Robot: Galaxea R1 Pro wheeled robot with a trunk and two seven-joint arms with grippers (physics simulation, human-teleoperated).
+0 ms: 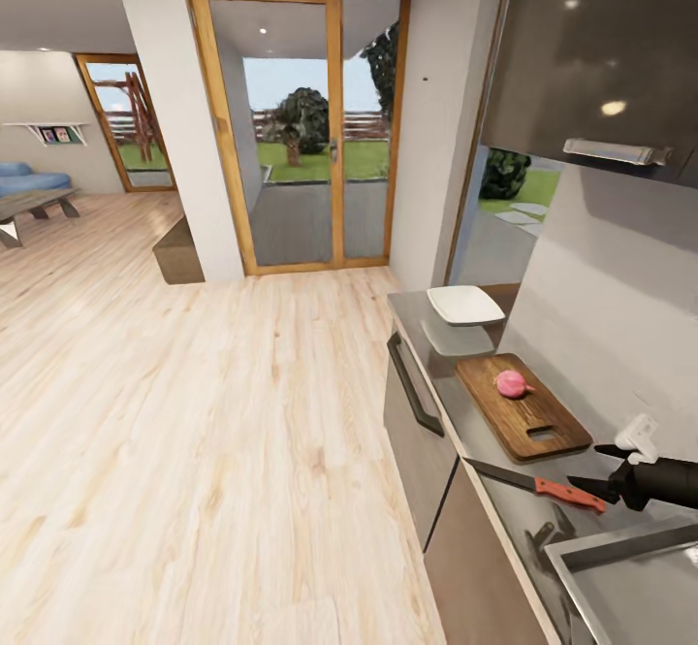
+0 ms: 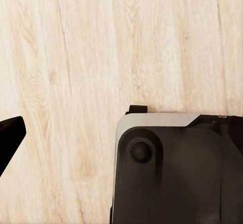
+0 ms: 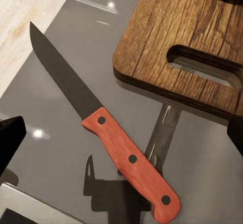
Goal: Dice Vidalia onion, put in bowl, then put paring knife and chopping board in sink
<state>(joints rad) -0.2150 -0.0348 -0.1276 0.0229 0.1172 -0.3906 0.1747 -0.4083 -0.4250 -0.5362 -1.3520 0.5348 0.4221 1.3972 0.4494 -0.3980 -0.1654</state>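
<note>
Vidalia onion (image 1: pixel 512 384) is sitting whole on the chopping board (image 1: pixel 523 404) at right as the right gripper (image 1: pixel 601 470), fingers spread wide, is hovering beside the paring knife (image 1: pixel 538 484), probably next to grasp its red handle.

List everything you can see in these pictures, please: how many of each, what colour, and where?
Vidalia onion: one, pinkish-red, on the chopping board.
Chopping board: one, brown wood, on the countertop.
Paring knife: one, red handle, dark blade, on the countertop between board and sink.
Bowl: one, white, countertop's far end.
Countertop: one, dark grey.
Sink: one, grey steel, nearest corner.
Glass door: wood-framed, across the room.
Sofa: one, blue, far left.
Right gripper: black, open, beside the knife handle.
</note>
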